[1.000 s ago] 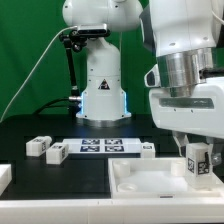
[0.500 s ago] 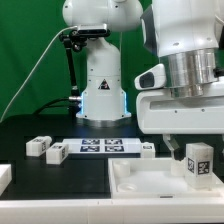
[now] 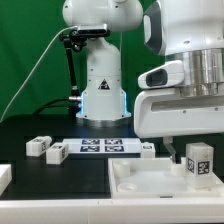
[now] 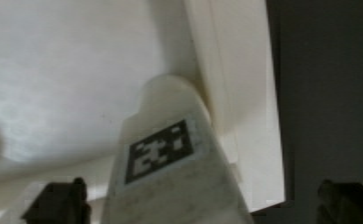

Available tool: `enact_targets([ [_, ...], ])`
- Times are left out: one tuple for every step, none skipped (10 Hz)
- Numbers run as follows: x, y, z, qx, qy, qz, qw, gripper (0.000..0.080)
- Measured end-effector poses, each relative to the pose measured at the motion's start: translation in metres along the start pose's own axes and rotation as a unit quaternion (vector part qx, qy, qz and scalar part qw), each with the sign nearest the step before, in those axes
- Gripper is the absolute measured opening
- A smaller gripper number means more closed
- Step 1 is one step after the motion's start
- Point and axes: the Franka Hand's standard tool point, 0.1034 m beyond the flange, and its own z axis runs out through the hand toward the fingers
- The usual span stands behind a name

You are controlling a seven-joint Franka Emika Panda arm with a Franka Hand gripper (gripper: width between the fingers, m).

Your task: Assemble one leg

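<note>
A leg [image 3: 198,161], a small white block with a marker tag, stands upright at the near corner of the white panel [image 3: 150,186] on the exterior view's right. My gripper [image 3: 192,143] hangs just above it, open, with the fingers spread clear of the leg's sides. In the wrist view the leg [image 4: 169,150] rises between the two dark fingertips [image 4: 62,203], which stand far apart and do not touch it; the gripper's middle [image 4: 204,205] is over the leg. The panel [image 4: 71,60] fills the background there.
Three more legs lie on the black table: two at the left [image 3: 37,146] [image 3: 57,153] and one [image 3: 147,150] by the marker board [image 3: 103,146]. A white part shows at the left edge [image 3: 4,178]. The robot base [image 3: 100,80] stands behind.
My gripper has opened wider over the leg, which stays standing on the panel's corner.
</note>
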Motion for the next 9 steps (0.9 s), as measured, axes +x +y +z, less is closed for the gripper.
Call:
enact_targets([
  [0.0001,0.0001,-0.0001,0.000,0.000,-0.032,1.000,0.0649],
  [0.0001,0.0007,-0.0001,0.000,-0.001,-0.048,0.999,0.0649],
  [-0.0001,0.0038,-0.0001,0.000,-0.004,-0.060,0.998,0.0649],
  [-0.0002,0.0031,0.0000,0.000,-0.004,-0.058,0.998,0.0544],
  [-0.0002,0.0031,0.0000,0.000,-0.004,-0.059,0.998,0.0544],
  [-0.0001,0.0032,0.0000,0.000,-0.004,-0.058,0.998,0.0359],
  [0.0000,0.0037,-0.0001,0.000,-0.004,-0.058,0.998,0.0290],
  [0.0000,0.0037,-0.0001,0.000,-0.004,-0.058,0.998,0.0290],
  [0.0001,0.0043,0.0002,0.000,-0.002,-0.036,0.999,0.0290],
])
